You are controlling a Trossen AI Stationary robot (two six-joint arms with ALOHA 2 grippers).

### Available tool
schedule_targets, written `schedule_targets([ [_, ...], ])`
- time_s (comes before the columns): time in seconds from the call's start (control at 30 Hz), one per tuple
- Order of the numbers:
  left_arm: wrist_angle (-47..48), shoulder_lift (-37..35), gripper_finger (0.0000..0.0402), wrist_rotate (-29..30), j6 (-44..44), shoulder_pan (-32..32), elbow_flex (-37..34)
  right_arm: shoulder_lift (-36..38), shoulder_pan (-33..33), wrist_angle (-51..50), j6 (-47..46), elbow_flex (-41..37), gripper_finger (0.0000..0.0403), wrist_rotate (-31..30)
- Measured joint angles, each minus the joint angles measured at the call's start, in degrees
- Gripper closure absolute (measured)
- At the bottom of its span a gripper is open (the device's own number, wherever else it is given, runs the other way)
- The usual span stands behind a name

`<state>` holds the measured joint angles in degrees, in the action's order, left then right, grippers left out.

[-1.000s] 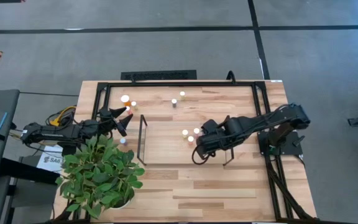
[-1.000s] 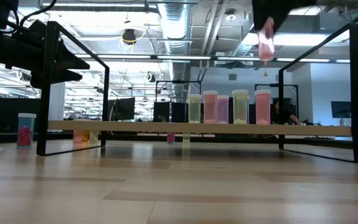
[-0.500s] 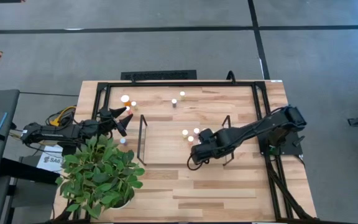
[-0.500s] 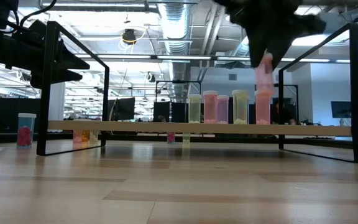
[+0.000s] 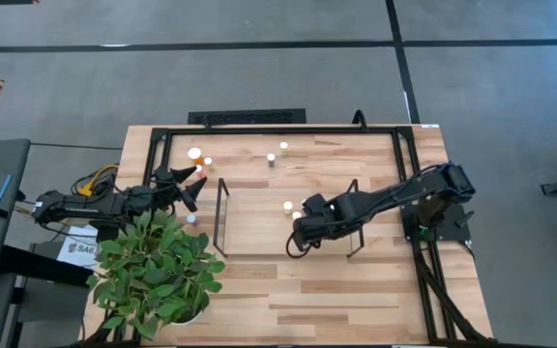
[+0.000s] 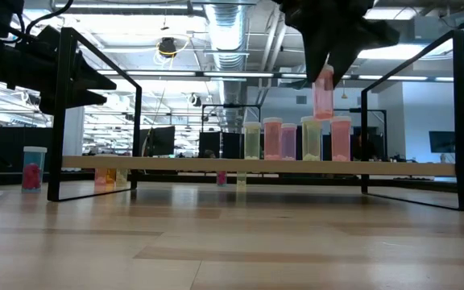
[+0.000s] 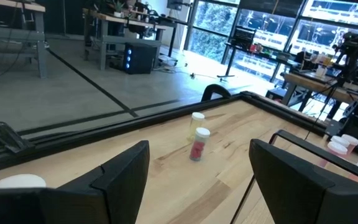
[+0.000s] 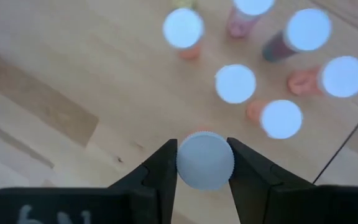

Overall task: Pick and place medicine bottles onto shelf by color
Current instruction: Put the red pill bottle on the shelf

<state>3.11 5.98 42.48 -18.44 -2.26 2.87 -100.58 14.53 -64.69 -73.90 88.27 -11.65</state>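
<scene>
**Over the shelf, right arm carrying a pink bottle**

Above the shelf [image 5: 259,227] I have the right gripper [image 8: 204,163] clamped on the white cap of a pink bottle [image 6: 323,91], which hangs clear of the board, just over the row of bottles [image 6: 296,138] standing there. I judge this the placing step: I need to pick the gap beside the matching pink ones, lower straight down until the base seats, then release without knocking neighbours. My left gripper [image 7: 194,180] waits spread wide near the table's back corner, where three loose bottles [image 7: 197,138] stand.
</scene>
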Motion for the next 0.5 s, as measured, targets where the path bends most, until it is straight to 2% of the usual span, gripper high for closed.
schedule_targets([
  [0.27, -0.01, 0.0, 0.0137, -0.02, 0.0, 0.0, -0.01, 0.03, 1.53, 1.57, 10.0, -0.62, 0.0253, -0.29],
  [0.5, -0.01, 0.01, 0.0137, -0.02, 0.0, -0.01, -0.01, -0.08, 3.8, 6.48, 11.41, -5.21, 0.0254, -0.25],
])
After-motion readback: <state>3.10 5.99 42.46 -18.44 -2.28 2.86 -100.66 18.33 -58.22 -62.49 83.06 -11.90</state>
